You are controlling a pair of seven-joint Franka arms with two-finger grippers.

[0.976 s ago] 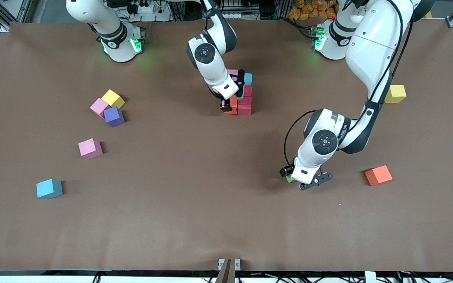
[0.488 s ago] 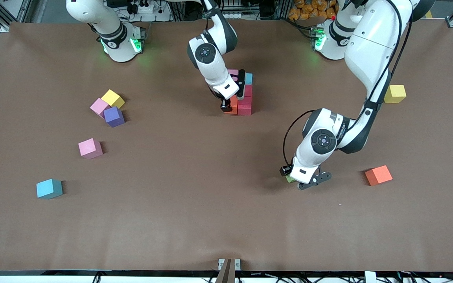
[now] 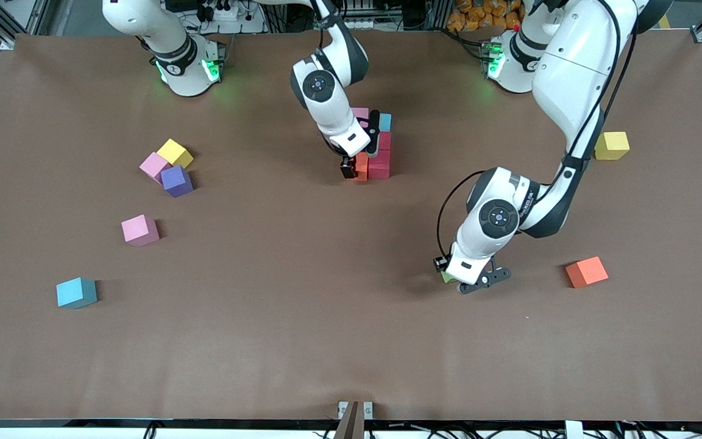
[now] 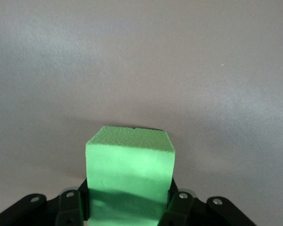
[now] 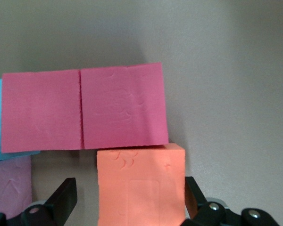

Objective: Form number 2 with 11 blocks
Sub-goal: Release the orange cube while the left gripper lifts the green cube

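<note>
A partial figure of blocks lies mid-table near the robots: a pink block [image 3: 360, 113], a light blue block [image 3: 385, 121], two red blocks [image 3: 383, 141] [image 3: 379, 167] and an orange block [image 3: 361, 172]. My right gripper [image 3: 360, 163] is open and straddles that orange block [image 5: 140, 179], which sits against the nearer red block [image 5: 125, 106]; a gap shows at one finger. My left gripper [image 3: 462, 279] is shut on a green block [image 4: 129, 155], low over the table toward the left arm's end; a sliver of green [image 3: 448, 277] shows under the hand.
Loose blocks toward the right arm's end: yellow [image 3: 174, 152], pink [image 3: 155, 164] and purple [image 3: 176, 180] clustered, another pink [image 3: 139, 230], light blue [image 3: 76, 292]. Toward the left arm's end: orange [image 3: 586, 272] and yellow [image 3: 612, 145].
My left gripper has closed on the green block. My right gripper has barely moved at the orange block.
</note>
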